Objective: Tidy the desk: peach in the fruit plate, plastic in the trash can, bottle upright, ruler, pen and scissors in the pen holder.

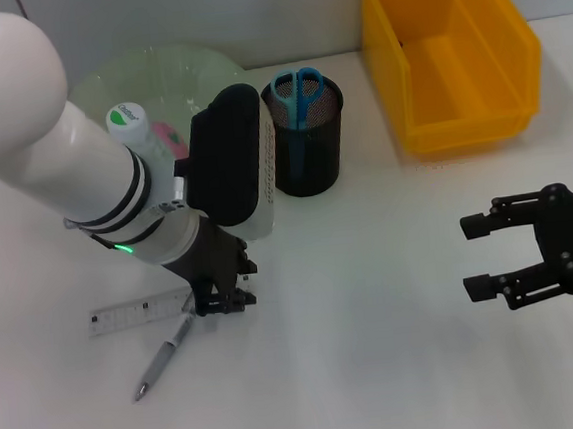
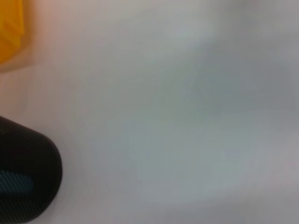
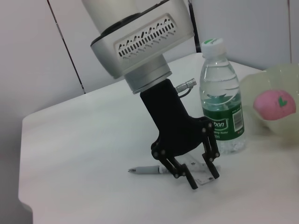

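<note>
My left gripper [image 1: 222,302] is down at the table, open, its fingertips [image 3: 192,182] straddling the end of the clear ruler [image 1: 140,314]. The grey pen [image 1: 164,357] lies just beside it, also seen as pen [image 3: 150,170]. The water bottle [image 3: 221,112] stands upright by the green fruit plate [image 1: 153,71], which holds the pink peach [image 3: 274,103]. Blue scissors [image 1: 298,93] stick out of the black mesh pen holder [image 1: 307,147]. My right gripper [image 1: 493,254] hovers open at the right. Plastic shows in every view.
A yellow bin [image 1: 448,55], open on top, stands at the back right next to the pen holder. The left wrist view shows only bare white table, a corner of the yellow bin [image 2: 9,28] and the pen holder [image 2: 23,177].
</note>
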Available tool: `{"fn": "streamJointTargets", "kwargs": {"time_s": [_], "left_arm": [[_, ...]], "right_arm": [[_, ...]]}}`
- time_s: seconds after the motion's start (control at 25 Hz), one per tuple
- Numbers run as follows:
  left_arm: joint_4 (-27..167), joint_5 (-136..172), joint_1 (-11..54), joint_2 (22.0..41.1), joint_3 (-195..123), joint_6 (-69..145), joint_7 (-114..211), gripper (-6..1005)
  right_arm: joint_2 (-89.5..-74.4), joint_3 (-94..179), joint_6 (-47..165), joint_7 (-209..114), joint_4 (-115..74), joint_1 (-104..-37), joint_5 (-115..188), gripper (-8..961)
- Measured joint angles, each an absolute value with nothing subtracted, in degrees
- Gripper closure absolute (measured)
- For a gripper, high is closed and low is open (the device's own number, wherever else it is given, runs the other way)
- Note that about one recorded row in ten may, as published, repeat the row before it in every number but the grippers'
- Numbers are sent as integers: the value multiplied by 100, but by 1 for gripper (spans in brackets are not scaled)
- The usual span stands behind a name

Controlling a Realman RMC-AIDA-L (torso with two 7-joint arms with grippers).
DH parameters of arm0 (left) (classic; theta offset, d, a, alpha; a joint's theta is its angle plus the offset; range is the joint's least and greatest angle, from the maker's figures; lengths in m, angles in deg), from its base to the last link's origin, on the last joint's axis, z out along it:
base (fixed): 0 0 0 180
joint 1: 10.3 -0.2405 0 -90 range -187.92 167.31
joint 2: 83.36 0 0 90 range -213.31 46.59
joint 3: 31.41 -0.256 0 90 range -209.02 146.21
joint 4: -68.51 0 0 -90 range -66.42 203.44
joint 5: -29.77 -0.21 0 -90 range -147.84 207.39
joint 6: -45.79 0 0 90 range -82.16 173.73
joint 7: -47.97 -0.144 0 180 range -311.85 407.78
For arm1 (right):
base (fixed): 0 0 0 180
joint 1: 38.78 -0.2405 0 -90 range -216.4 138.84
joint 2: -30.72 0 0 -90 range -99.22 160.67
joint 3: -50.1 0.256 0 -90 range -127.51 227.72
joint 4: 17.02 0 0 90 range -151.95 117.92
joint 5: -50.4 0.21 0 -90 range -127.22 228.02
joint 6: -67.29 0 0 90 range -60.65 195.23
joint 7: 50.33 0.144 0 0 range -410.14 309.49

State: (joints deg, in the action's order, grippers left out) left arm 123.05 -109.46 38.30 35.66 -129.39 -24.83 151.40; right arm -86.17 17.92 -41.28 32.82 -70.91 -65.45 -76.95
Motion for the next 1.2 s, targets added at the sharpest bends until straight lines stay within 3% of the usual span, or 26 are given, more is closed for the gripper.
{"fn": "streamJointTargets", "kwargs": {"time_s": [0.08, 0.52, 0.72, 1.12, 1.2], "left_arm": [[12297, -10940, 3836, 3570, -12932, -2466, 15090, 533], [12291, -10927, 3832, 3573, -12931, -2470, 15051, 822], [12458, -10963, 3793, 3573, -12964, -2475, 15246, 836], [12448, -10986, 3779, 3574, -12969, -2385, 15289, 489], [12448, -10986, 3779, 3574, -12969, -2385, 15289, 460]], "right_arm": [[-8617, 1792, -4129, 3282, -7088, -6564, -7695, 145], [-8624, 1732, -4129, 3290, -7075, -6570, -7695, 145], [-8626, 1723, -4126, 3291, -7082, -6563, -7695, 145], [-8626, 1723, -4125, 3291, -7070, -6584, -7748, 145], [-8626, 1723, -4125, 3291, -7069, -6587, -7749, 145]]}}
